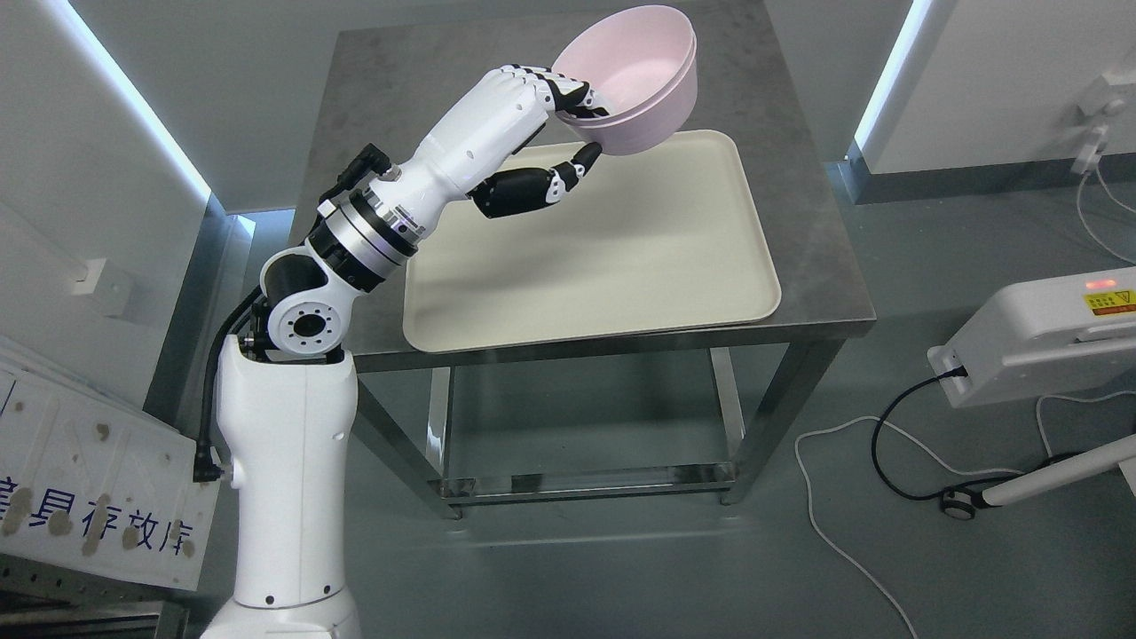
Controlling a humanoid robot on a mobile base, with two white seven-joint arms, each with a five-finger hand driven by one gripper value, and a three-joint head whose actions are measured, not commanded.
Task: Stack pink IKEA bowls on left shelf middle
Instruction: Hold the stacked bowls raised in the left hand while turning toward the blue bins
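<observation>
The pink bowls [641, 84] are off the surface, held tilted in the air above the far corner of the cream tray [612, 257]. A double rim line suggests two bowls nested together, though that is hard to confirm. The left hand [555, 133] pinches their near wall: the upper fingers [568, 89] curl over the rim into the hollow, and the thumb [581, 164] presses up against the outside from below. All the weight hangs beyond the fingers, away from the wrist, with the mouth tipped up and towards the camera.

Such a rim pinch is shallow, so my judgement is that the carry should be slow and smooth; a quick swing of the arm could let the bowls pivot about the fingers or slide out. If there are two, the inner one is held only by its fit and by the fingers inside it, so the tilt should not deepen towards spilling. Levelling the wrist before travelling would help.

Below the fingers lies the bare tray, resting on the grey metal surface [799, 186]. No shelf is in view, so the goal is presumably off to the left, and the base or torso may need to turn. Lift clear of the tray edge first. The right arm does not show.
</observation>
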